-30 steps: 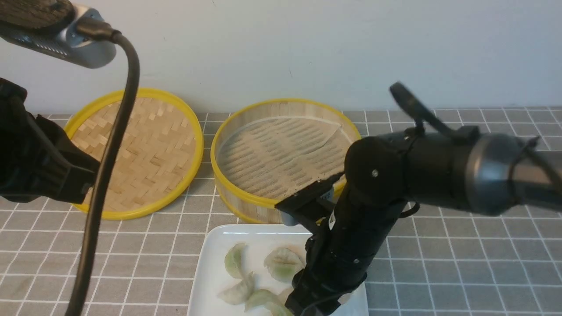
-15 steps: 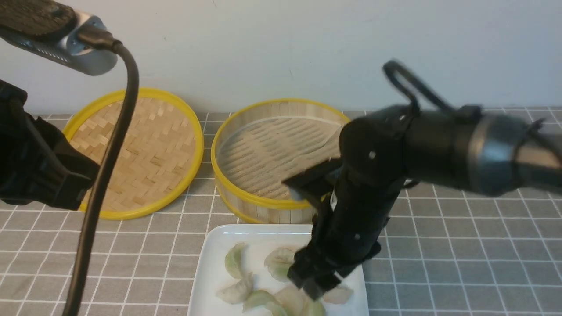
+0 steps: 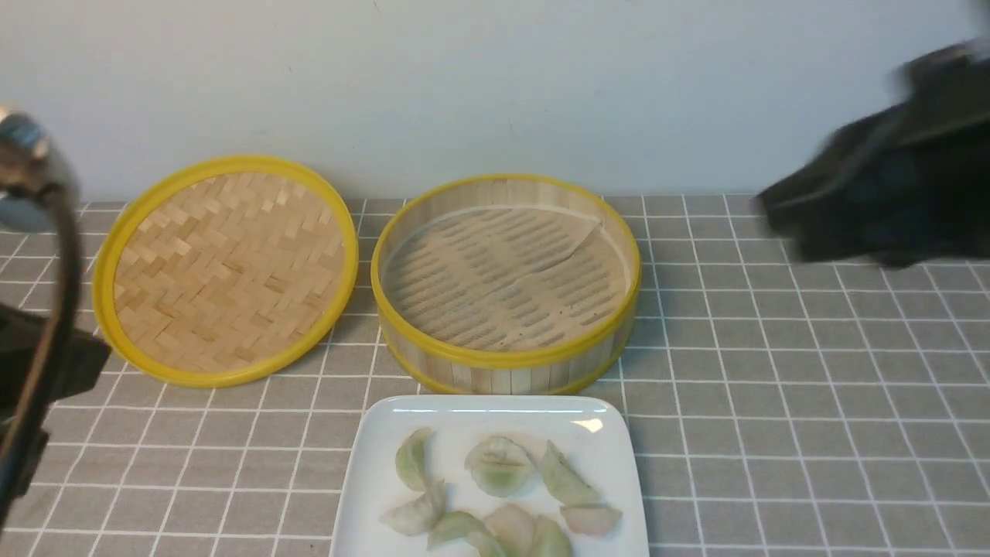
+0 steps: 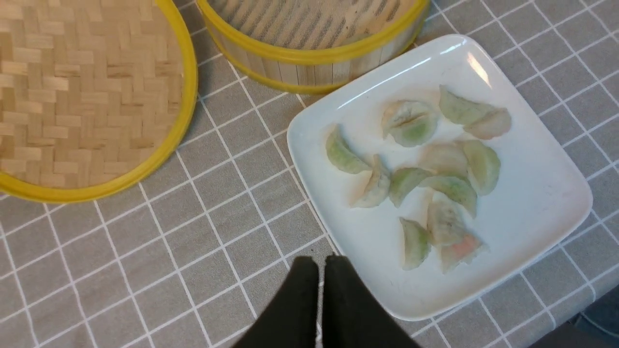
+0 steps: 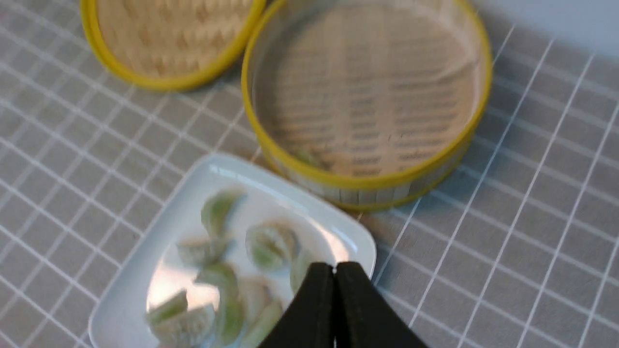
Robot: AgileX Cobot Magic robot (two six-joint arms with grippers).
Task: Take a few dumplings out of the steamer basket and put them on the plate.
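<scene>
Grey, white-gridded table carries the dumplings clustered on the plate, just in front of the steamer basket with the woven lid propped at a tilt beside it, while the left tool and right tool hang above, each pressed together and pinching nothing.

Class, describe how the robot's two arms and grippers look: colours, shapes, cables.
The left gripper and right gripper are matte black, each tapering to rounded tips. The left arm is black, with a silver-grey rounded housing and a thick black cable. The right arm is a blurred black shape.
</scene>
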